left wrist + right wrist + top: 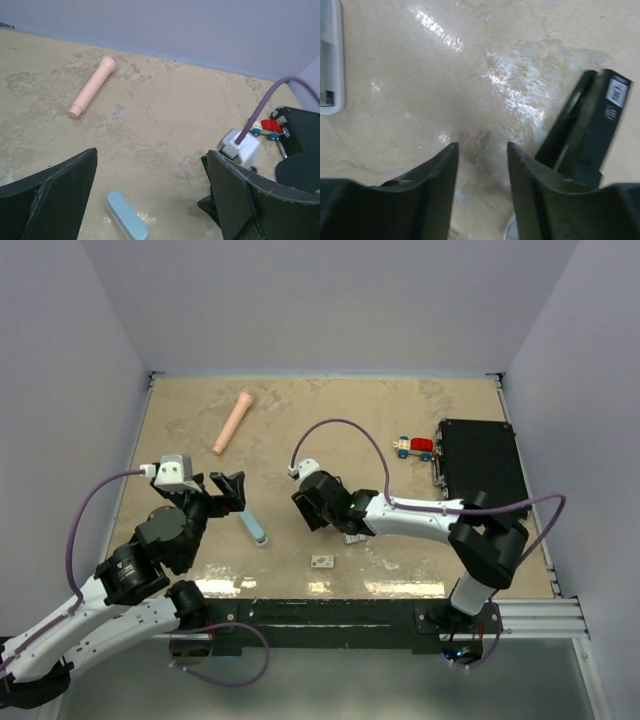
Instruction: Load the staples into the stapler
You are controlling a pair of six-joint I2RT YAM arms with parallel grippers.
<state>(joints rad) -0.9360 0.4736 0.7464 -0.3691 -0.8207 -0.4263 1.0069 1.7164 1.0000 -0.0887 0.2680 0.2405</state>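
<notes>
near the front edge of the table (350, 400), the tiny white box of staples (322, 561) lies by itself, close to the right arm's forearm. a small grey piece (352, 537) sits partly hidden under that arm. the pale blue stapler (255, 527) lies left of centre, close beside the left pincer (151, 155), whose jaws are spread wide and hold nothing. the right pincer (481, 147) is parted only a little, and it is empty too, with bare table showing through the gap.
</notes>
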